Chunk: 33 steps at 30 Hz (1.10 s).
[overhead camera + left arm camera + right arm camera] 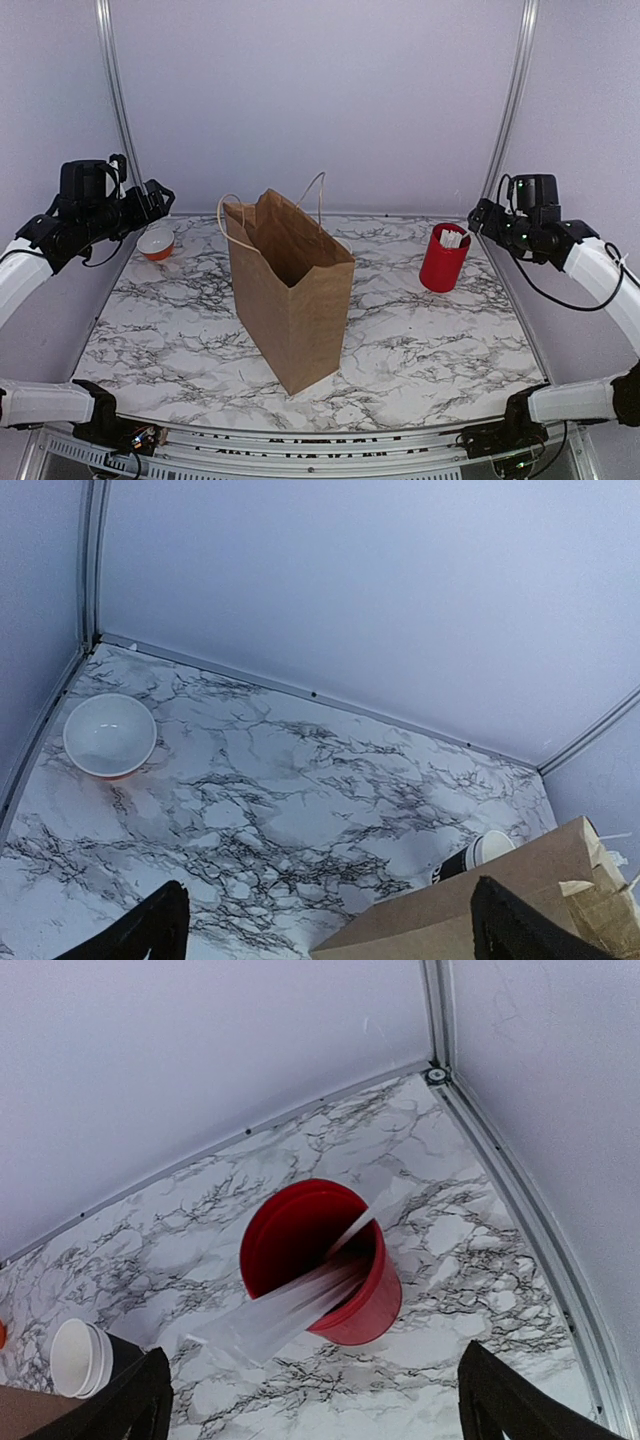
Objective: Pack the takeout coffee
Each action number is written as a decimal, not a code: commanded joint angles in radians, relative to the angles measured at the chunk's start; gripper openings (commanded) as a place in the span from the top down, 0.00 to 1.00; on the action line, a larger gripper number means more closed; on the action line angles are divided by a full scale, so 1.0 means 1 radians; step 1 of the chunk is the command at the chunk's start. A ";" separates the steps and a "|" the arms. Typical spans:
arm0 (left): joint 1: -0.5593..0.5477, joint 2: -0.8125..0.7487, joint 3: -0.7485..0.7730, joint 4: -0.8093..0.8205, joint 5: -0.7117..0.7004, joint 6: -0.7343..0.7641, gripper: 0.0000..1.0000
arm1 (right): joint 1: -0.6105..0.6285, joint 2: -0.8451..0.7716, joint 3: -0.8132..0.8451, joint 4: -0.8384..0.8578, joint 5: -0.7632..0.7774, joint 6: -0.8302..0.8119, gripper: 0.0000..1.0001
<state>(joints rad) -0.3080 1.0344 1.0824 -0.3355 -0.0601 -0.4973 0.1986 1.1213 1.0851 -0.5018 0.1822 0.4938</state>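
Observation:
The takeout coffee with its black lid shows in no view. A brown paper bag stands open and upright at the table's middle; its top edge also shows in the left wrist view. My left gripper hangs high over the far left corner, open and empty. My right gripper hangs high at the far right, open and empty, above the red cup.
A stack of lidless black cups with white rims stands behind the bag, also in the right wrist view. A red cup with white sticks stands at the right. An orange bowl, white inside, sits at the far left.

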 commanded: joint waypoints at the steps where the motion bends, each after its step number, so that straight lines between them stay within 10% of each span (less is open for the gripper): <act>1: 0.044 0.026 -0.044 -0.019 0.015 0.073 0.01 | -0.104 -0.025 -0.078 0.134 -0.098 0.044 0.06; 21: 0.055 -0.121 -0.237 0.098 -0.102 0.177 0.01 | -0.188 0.287 -0.062 0.461 -0.106 0.026 0.28; 33: 0.055 -0.122 -0.234 0.099 -0.082 0.174 0.01 | -0.187 0.344 -0.018 0.478 -0.066 -0.010 0.66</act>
<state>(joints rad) -0.2584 0.9237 0.8547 -0.2653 -0.1410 -0.3313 0.0170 1.4532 1.0107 -0.0494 0.0978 0.5049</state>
